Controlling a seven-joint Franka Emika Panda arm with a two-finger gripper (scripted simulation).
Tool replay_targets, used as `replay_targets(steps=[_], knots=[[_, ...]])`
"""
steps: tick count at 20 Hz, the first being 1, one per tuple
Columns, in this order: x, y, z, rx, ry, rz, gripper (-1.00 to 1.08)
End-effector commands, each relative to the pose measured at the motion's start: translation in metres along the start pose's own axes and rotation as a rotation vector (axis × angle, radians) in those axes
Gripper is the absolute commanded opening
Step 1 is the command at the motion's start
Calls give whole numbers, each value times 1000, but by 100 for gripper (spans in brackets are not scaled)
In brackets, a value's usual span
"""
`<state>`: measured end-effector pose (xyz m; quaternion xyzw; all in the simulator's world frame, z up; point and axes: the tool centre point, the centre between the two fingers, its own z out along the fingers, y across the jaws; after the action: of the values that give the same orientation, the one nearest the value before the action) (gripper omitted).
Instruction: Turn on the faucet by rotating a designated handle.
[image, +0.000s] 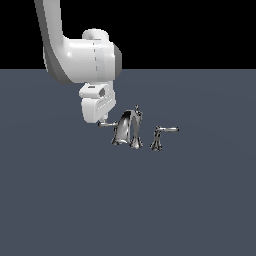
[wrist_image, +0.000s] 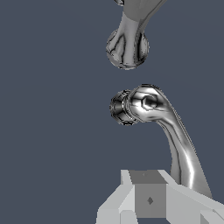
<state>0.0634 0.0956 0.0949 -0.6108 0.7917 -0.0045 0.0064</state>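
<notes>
At upper left of the exterior view the white arm reaches down; its gripper meets the tip of the handle, though whether the fingers are apart or together cannot be told. The faucet stands mid-frame, the longer lever right of it.

Small chrome faucet, handle sideways
</notes>
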Motion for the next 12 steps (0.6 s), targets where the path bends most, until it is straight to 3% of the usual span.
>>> replay_targets(steps=[1,12], knots=[[2,11,0,-10,5,4,-100],[8,46,-1,-15,5,29,-100]])
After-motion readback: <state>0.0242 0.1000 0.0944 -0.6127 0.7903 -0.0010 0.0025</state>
